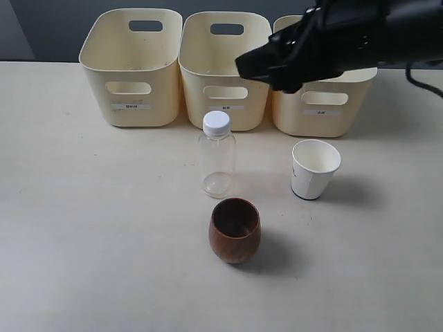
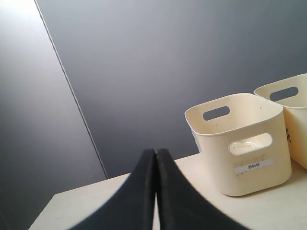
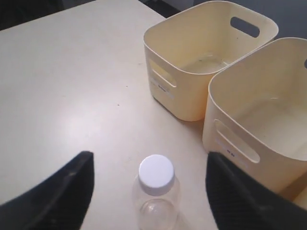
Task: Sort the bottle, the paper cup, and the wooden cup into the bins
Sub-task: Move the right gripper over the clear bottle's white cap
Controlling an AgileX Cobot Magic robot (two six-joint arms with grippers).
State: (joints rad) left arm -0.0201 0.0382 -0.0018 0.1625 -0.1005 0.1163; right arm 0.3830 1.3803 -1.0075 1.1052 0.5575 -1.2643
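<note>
- Nearest the lens in the exterior view: wooden cup (image 1: 235, 229), upright on the counter (image 1: 83, 228), low in the frame's centre, mouth open upward, nothing touching it.
- Just above it in frame: bottle (image 1: 217, 153), upright, white cap on, clear body, apart from the wooden cup. Seen again in the right wrist view (image 3: 156, 194), between the two dark fingers (image 3: 57, 194).
- Right of the bottle, well apart: paper cup (image 1: 315, 169), upright, tilted slightly, dark line near its base.
- Along the upper edge: bins in a row, side by side — left bin (image 1: 131, 66), middle bin (image 1: 225, 66), right bin (image 1: 325, 104), the last partly hidden by the arm.
- Upper right of frame: right gripper (image 1: 277, 66), dark, hanging over the middle and right bins, above the bottle, touching nothing. Fingers spread wide, gripping nothing, per the right wrist view.
- Left gripper (image 2: 156, 191), lower centre of the left wrist view: fingers pressed together, nothing between them, two bins (image 2: 240, 143) beyond at the right. Out of sight in the exterior view.
</note>
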